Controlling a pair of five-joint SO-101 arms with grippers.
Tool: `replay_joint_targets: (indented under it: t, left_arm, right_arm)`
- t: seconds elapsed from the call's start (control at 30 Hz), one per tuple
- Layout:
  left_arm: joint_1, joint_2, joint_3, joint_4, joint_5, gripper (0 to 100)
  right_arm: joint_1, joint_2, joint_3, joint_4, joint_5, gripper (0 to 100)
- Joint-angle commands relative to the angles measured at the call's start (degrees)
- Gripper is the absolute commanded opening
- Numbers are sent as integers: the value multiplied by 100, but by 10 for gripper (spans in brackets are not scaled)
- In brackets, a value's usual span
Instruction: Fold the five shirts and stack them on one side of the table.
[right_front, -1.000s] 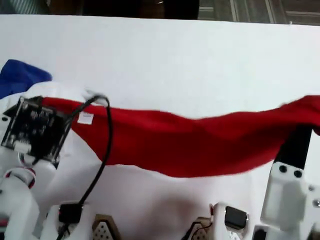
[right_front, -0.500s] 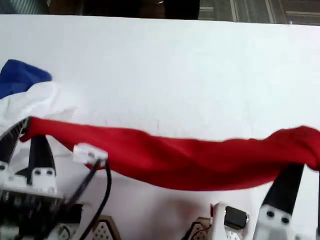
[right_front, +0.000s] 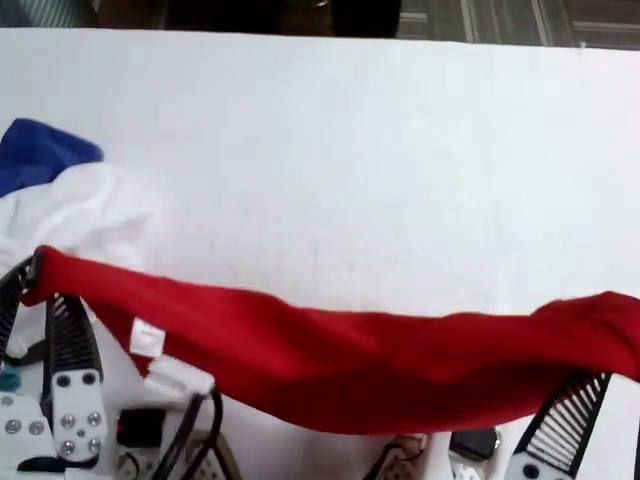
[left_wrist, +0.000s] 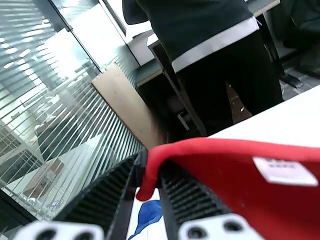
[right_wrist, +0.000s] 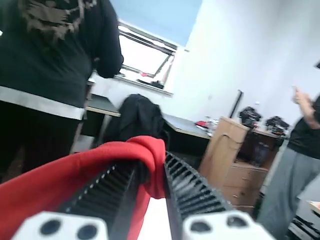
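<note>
Partly obscured at several points. Cannot follow the red shirt (right_front: 350, 350) past the right border of the high view, where cut off. Cannot see the fingertips of the right gripper (right_wrist: 150, 172) from above, buried under the cloth; from its own wrist camera, found clamped narrow on a bunched fold of the red fabric. Found the left gripper (left_wrist: 147, 171) likewise pinched tight on a rolled red edge, with its arm cropped at the border. Cannot tell sleeves, collar or hem apart in the gathered cloth; noted only a small white tag (right_front: 147, 338) close to the left-held end. Cannot judge the white shirt (right_front: 80, 215) and blue shirt (right_front: 45, 150) as folded or merely heaped, both clipped by the frame.

Recorded the red shirt held by both ends over the near edge of the table (right_front: 350, 150), drooping in the middle. Logged its long axis as running side to side, roughly parallel to that near edge. Placed the white and blue shirts at the table's left side, blue farther from the near edge.
</note>
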Motion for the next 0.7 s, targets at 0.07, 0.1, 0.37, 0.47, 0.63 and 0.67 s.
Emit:
replay_joint_targets:
  t: [0.07,0.1,0.37,0.47,0.63,0.67]
  left_arm:
    - [-62,18,31,-149,18,28]
    - [-62,18,31,-132,26,28]
    - [-677,9,110,-158,35,28]
    - [-730,-9,426,-202,79,28]
    - [-738,-18,831,-211,510,28]
    - [-738,-18,857,-211,536,28]
  right_arm:
    - [207,4,-53,-251,18,19]
    - [233,4,-53,-233,18,19]
    - [699,-207,-53,-57,141,19]
    - [699,-75,369,-22,132,19]
    - [716,-22,1029,-31,123,19]
    - [725,-22,1108,-31,123,19]
